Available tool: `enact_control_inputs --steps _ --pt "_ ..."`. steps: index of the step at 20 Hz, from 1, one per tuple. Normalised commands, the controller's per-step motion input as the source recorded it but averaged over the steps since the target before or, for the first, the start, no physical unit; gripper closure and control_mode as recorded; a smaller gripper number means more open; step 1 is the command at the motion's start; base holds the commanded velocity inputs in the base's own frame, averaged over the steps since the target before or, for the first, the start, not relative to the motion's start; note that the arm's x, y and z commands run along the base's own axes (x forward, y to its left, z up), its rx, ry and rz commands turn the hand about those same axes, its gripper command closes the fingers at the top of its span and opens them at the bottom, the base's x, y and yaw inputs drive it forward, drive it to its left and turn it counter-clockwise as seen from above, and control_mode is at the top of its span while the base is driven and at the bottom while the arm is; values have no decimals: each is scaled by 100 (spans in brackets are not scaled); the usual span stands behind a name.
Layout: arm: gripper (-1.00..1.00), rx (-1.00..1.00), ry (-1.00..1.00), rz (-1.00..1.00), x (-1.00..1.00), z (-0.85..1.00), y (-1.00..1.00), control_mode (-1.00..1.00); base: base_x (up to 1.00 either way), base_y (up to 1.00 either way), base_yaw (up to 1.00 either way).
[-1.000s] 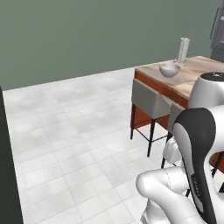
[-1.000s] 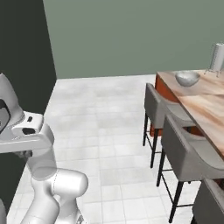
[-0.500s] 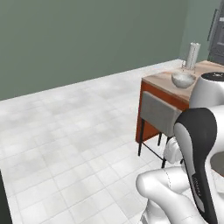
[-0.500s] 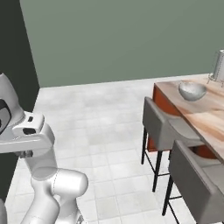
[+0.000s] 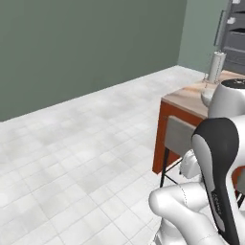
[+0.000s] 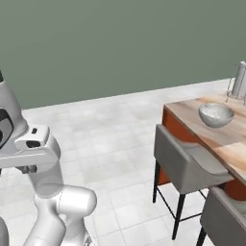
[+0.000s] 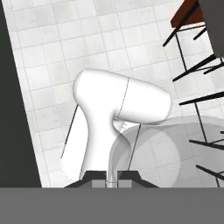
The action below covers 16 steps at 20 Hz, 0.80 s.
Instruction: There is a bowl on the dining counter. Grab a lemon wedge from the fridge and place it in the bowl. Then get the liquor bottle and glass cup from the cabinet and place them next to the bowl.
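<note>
— Bowl (image 6: 216, 115) first: where does it sit from where the arm is?
— On the wooden dining surface (image 6: 226, 144), near its end corner, ahead of the base and off to its right. A tall grey canister (image 6: 239, 79) stands just beyond the bowl, further along the same surface, and a grey chair (image 6: 185, 166) is tucked in just in front of the bowl.
— And the gripper (image 7: 107, 176)?
— Tucked low and pointing down at the tiled floor (image 5: 86, 158), well apart from the bowl. Its two dark tips are a little apart, with the wall of a clear glass cup between them.
— So no lemon wedge in it?
— None that I can see; I'd judge the fridge trip is already done.
— Which way would it have to go, then?
— There's a dark panelled unit (image 5: 234, 33) past the far end of the surface, beyond the bowl; whether that's the fridge I can't tell. Either way, my guess is the base has more driving to do before the arm sets the cup down.
</note>
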Motion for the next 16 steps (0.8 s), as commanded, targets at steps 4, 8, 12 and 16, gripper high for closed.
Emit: enact_control_inputs --steps 4,8,12,16 --pt "100 0 0 0 0 0 0 100 85 49 -36" --pt "100 0 0 0 0 0 0 100 85 47 -37" --pt "100 0 0 0 0 0 0 100 81 44 -38" --pt "100 0 0 0 0 0 0 100 71 27 -40"
